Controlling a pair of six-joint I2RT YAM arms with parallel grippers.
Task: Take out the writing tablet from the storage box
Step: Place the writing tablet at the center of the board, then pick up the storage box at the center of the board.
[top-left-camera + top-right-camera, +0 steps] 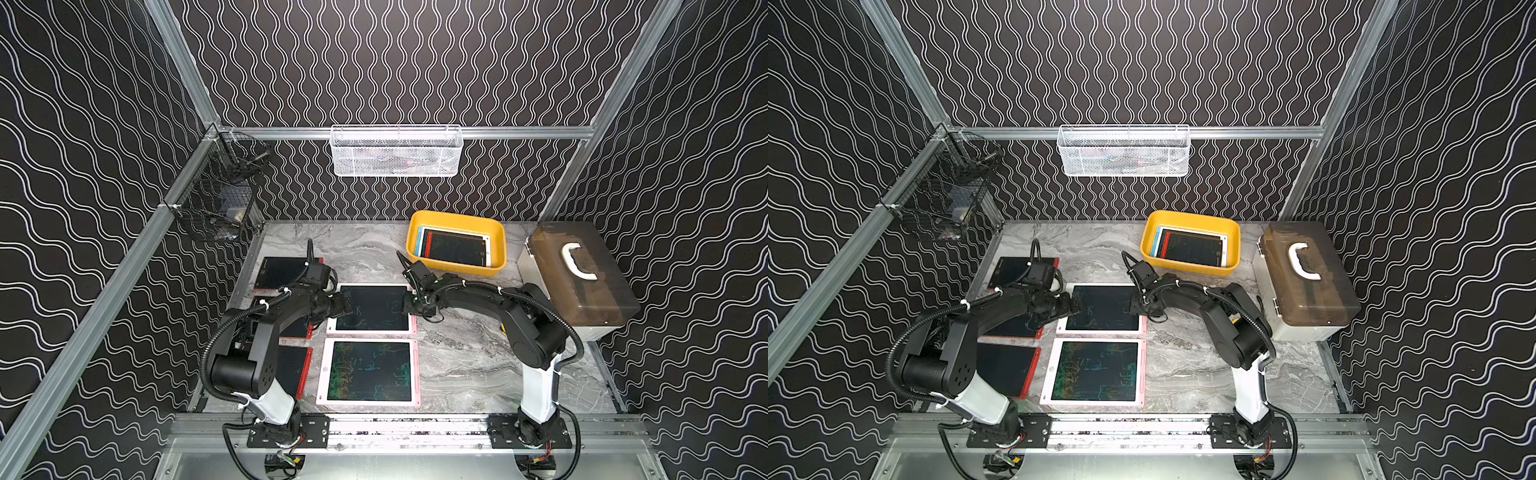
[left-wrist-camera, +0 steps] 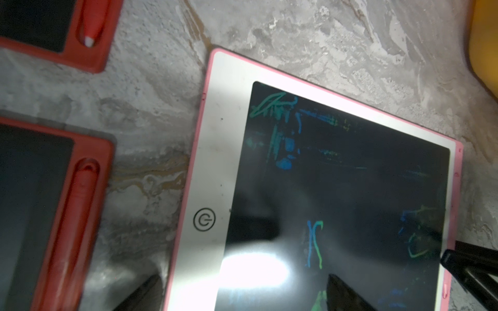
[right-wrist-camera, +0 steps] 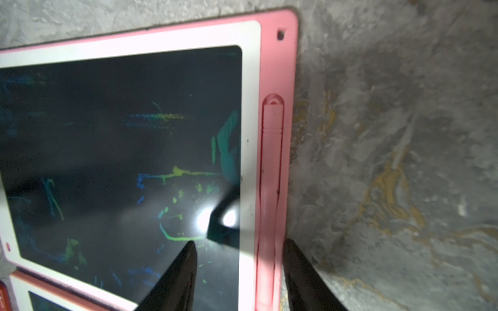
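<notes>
Left gripper [image 2: 244, 277] and right gripper [image 3: 238, 243], jaws apart, straddle opposite edges of the writing tablet [image 1: 376, 309].

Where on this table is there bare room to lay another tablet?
Widest bare table: between the front pink tablet and the right arm's base. A smaller strip at the back, between the rear red tablet and the yellow storage box. Left and centre are crowded with tablets.

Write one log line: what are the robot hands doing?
left gripper: open, over pink tablet edge | right gripper: open, over its pen edge | yellow box: tablets inside
</notes>
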